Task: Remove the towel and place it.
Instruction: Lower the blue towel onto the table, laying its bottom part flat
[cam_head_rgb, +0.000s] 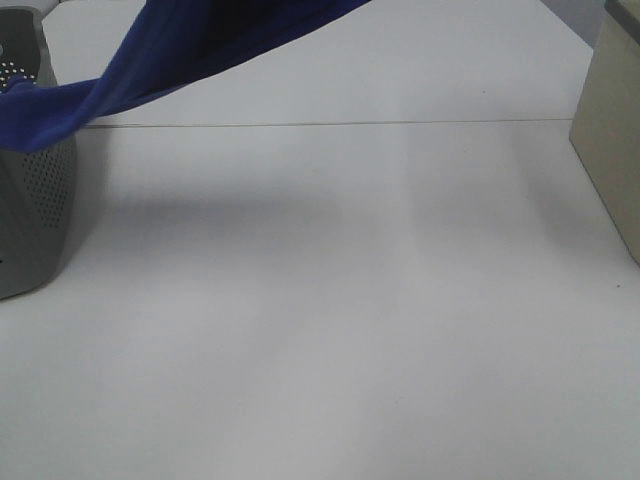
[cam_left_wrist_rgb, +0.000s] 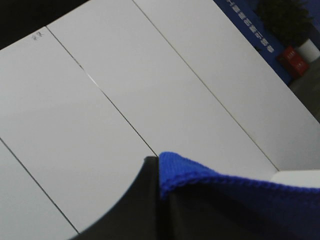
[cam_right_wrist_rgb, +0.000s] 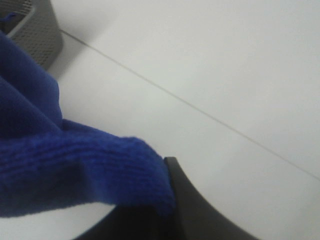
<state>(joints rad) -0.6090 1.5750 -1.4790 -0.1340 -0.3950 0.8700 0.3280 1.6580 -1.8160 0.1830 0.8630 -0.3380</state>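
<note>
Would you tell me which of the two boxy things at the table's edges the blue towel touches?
The grey perforated basket at left: the towel lies with one end across its top. The beige box at right stands clear of it.

The left gripper (cam_left_wrist_rgb: 158, 167) was plain matte black, curving smoothly up to a squared tip. The right gripper (cam_right_wrist_rgb: 167, 197) was the same black, its edge rounded and smoothly curved.
</note>
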